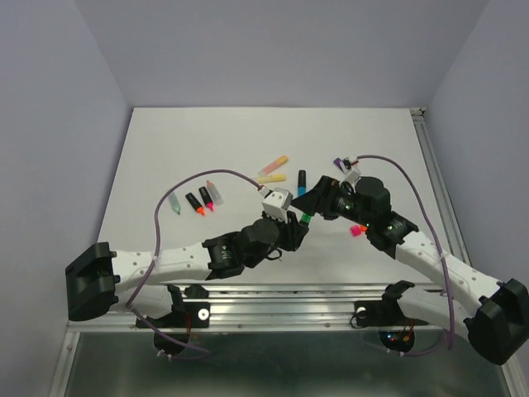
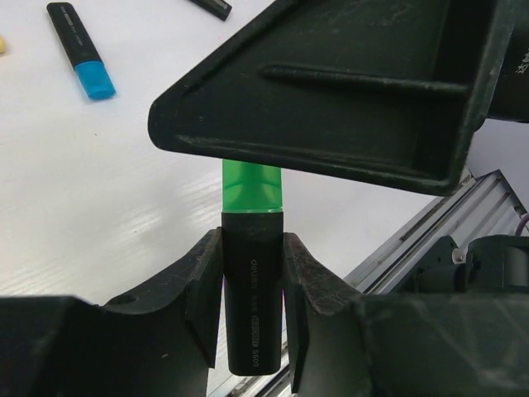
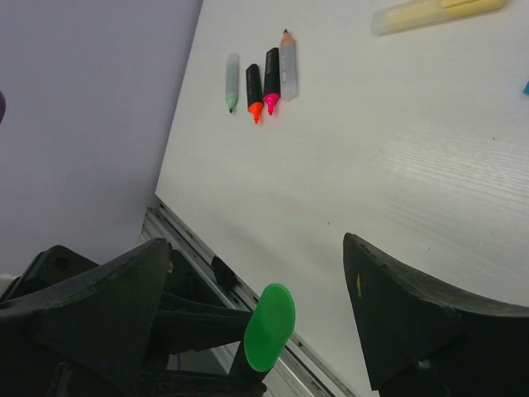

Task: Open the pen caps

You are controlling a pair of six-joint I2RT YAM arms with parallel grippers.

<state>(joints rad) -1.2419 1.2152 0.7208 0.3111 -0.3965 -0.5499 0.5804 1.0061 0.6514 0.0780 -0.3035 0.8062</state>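
My left gripper [image 1: 299, 222] [image 2: 252, 248] is shut on a black marker barrel [image 2: 252, 306] and holds it up off the table. The marker's green cap [image 2: 252, 186] [image 3: 270, 327] is on its end and points at my right gripper [image 1: 316, 201] [image 3: 260, 306]. The right gripper is open. Its two fingers [image 3: 430, 322] stand on either side of the green cap without touching it. A marker with a blue cap [image 2: 95, 80] [image 1: 302, 179] lies on the table. A loose pink cap [image 1: 357, 230] lies beside the right arm, and a purple cap [image 1: 337, 163] behind it.
Several uncapped markers [image 1: 194, 203] [image 3: 263, 81] lie in a row at the left of the white table [image 1: 207, 141]. One yellow and one pink-orange pastel marker [image 1: 273, 171] [image 3: 434, 12] lie mid-table. The metal rail [image 1: 289, 291] runs along the near edge.
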